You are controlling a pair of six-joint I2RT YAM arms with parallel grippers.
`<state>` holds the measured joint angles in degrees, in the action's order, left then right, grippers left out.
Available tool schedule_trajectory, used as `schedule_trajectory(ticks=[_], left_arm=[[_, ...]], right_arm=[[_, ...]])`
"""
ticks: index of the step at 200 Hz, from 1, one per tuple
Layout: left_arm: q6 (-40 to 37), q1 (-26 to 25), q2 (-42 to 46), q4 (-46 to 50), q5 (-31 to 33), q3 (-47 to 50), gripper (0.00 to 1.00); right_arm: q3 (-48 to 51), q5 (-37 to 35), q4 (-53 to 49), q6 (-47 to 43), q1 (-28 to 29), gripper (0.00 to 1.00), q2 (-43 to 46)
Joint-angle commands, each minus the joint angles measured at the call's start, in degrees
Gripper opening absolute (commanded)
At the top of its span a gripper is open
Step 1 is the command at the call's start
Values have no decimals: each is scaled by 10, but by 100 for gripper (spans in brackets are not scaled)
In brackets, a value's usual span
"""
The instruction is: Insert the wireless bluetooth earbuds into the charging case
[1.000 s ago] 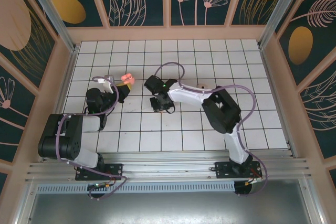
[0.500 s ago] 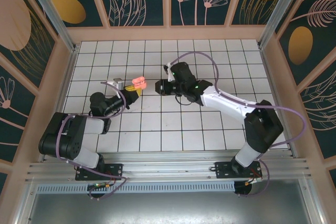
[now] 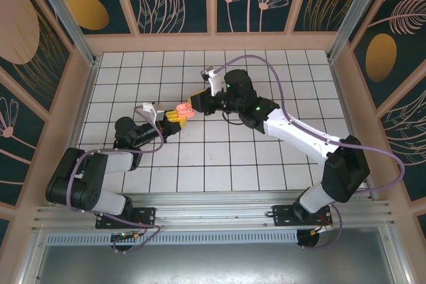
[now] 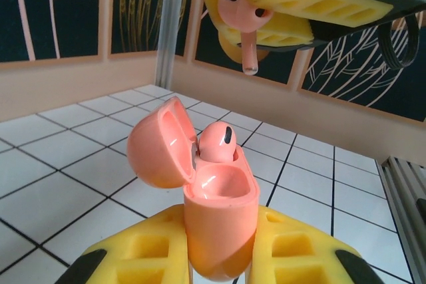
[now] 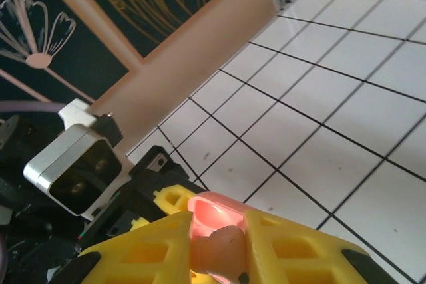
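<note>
- Left tool (image 3: 174, 116): clamped on the charging case (image 4: 219, 224), with a yellow pad on each side of its lower half. The case is held clear of the worktop (image 3: 279, 71).
- Case position, top view: just toward 9 o'clock of the worktop's middle. The left arm reaches in from 7 o'clock.
- Case orientation, left wrist view: long axis upright, mouth pointing to 12 o'clock. The lid (image 4: 163, 144) is hinged open and tipped back toward 9–10 o'clock, with its hollow facing the mouth.
- Seated earbud (image 4: 218, 143): coral, in the far well. The head sticks up above the rim with its dark vent toward 1 o'clock, and the stem is hidden inside. The nearer well looks vacant.
- Right tool (image 3: 195, 103): pinched narrow on the held earbud (image 4: 243, 18), pinkish, gripped by the head between yellow pads. In the top view it sits at 2 o'clock of the case, just beside it.
- Held earbud axis, left wrist view: stem near vertical, tip pointing to 6 o'clock. It hangs above the case mouth, slightly toward 1 o'clock of the seated bud. The tip is apart from the case, with no contact.
- Right wrist view: the bud's head shows between the pads, with the case's glossy coral just past it. The left wrist camera (image 5: 76, 171) is at 9 o'clock.
</note>
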<state>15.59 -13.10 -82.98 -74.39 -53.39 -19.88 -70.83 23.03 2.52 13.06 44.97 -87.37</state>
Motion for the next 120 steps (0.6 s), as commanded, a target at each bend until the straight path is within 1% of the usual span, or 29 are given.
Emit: schedule_trajectory(ticks=[1,120], left_arm=[[-26,-7,19,11,-18,-18,7],[-15,-9,48,27,-1,-29,7]], right_arm=[[-25,17,37,-46,17,24,5],[-24,23,43,-53,36,23,-26]])
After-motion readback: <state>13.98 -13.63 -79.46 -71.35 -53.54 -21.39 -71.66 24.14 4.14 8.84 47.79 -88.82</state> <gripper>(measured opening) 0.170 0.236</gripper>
